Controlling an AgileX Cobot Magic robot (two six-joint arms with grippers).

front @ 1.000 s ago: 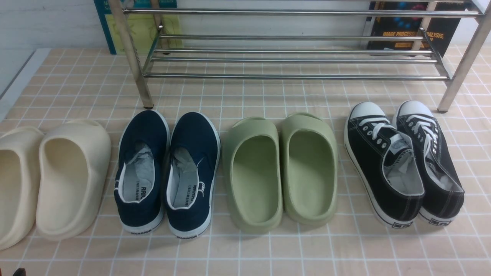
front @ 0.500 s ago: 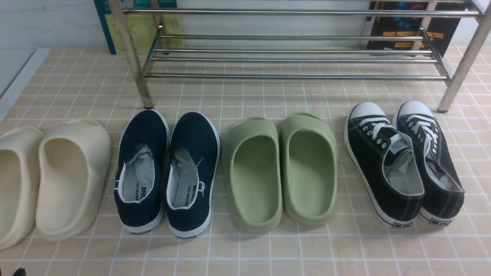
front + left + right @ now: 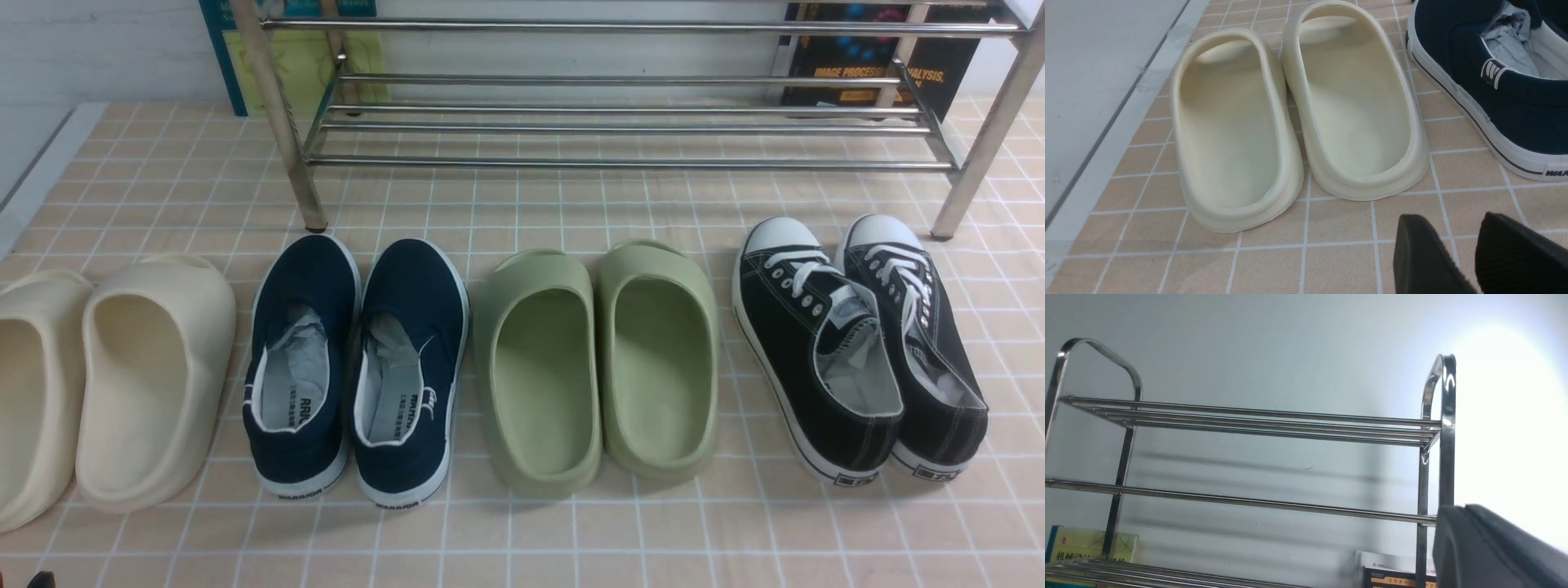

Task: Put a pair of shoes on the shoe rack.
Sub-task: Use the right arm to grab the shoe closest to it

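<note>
We see the left gripper (image 3: 1457,222) above the tiled floor (image 3: 1331,265), fingers a little apart, holding nothing. Far right on this floor the black sneakers (image 3: 857,351) stand side by side, touching, just before the shoe rack (image 3: 620,163). Their length runs near to far, with the white toe caps toward the rack, leaning slightly left. They have white laces, white soles and grey lining. The right gripper (image 3: 1494,547) is pressed together.

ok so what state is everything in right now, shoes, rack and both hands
black sneakers, on the floor, side by side, off the rack
shoe rack, upright, no shoes on it
navy slip-ons, on the floor, paper stuffed inside
green slides, on the floor
cream slides, on the floor
left hand, slightly open, empty
right hand, shut, nothing held
</note>
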